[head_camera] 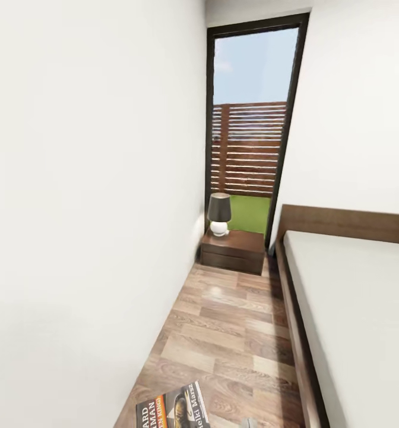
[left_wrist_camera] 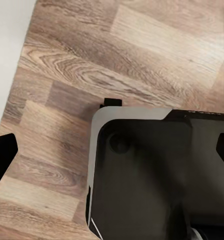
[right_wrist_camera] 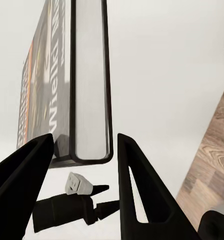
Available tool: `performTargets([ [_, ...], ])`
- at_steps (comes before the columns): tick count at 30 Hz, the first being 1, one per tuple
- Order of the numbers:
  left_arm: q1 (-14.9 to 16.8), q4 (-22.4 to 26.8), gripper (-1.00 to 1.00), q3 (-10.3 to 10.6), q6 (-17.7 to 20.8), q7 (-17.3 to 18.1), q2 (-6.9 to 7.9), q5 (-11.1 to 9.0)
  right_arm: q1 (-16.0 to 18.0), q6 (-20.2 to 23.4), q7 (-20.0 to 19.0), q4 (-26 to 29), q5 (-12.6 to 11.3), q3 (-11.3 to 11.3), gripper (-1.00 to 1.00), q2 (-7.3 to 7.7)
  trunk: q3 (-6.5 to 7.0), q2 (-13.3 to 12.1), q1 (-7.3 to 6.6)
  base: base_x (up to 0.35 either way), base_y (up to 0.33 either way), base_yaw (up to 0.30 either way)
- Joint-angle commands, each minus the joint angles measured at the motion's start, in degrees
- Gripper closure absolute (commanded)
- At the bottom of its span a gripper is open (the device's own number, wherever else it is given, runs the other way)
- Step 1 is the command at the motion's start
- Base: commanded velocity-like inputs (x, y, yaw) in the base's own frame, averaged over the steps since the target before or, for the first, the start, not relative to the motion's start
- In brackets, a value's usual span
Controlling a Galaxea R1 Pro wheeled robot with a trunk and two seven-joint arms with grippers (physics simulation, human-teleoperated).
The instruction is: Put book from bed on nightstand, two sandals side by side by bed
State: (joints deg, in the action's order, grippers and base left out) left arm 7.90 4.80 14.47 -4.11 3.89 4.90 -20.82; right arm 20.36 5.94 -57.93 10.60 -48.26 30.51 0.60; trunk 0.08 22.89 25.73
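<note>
Book (right_wrist_camera: 87, 85) rides edge-on in the clamped right pincer (right_wrist_camera: 84, 155); carry it level to the nightstand (head_camera: 234, 249), clear of the lamp (head_camera: 219, 213). Left pincer's state: cannot tell.

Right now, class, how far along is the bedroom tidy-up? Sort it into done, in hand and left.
Done: the book is off the bed. In hand: it sits between the right end effector's fingers, with a nightstand ahead at the end of the aisle, a lamp on it. Left: setting the book down there, then both sandals.
</note>
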Motion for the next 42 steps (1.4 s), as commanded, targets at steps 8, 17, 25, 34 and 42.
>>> performTargets([
  [8,0.01,-0.05,-1.0,0.47,-0.2,0.2,0.03,-0.62,0.03,0.62,-0.16,0.04,-0.69,0.17,1.0,0.02,-0.02,0.03,0.05,0.333,0.004,-0.278],
  [17,0.01,-0.05,-1.0,0.47,-0.2,0.2,0.03,-0.61,0.03,0.58,-0.16,0.04,-0.69,0.17,1.0,0.02,-0.02,0.03,0.05,0.334,0.001,-0.199],
  [25,0.01,-0.05,-1.0,0.47,-0.2,0.17,-0.04,-0.6,0.03,0.56,-0.16,0.04,-0.69,0.17,1.0,0.02,-0.02,0.03,0.05,0.336,0.038,-0.037],
  [34,0.01,-0.05,-1.0,0.54,-0.2,-0.06,-0.29,-0.6,0.03,0.56,-0.16,0.04,-0.69,0.22,1.0,0.02,-0.02,0.03,0.05,0.335,0.036,-0.005],
  [42,0.01,-0.05,-1.0,0.55,-0.2,-0.1,-0.34,-0.62,0.03,0.56,-0.16,0.04,-0.69,0.23,1.0,0.02,-0.02,0.03,0.05,0.214,0.004,-0.001],
])
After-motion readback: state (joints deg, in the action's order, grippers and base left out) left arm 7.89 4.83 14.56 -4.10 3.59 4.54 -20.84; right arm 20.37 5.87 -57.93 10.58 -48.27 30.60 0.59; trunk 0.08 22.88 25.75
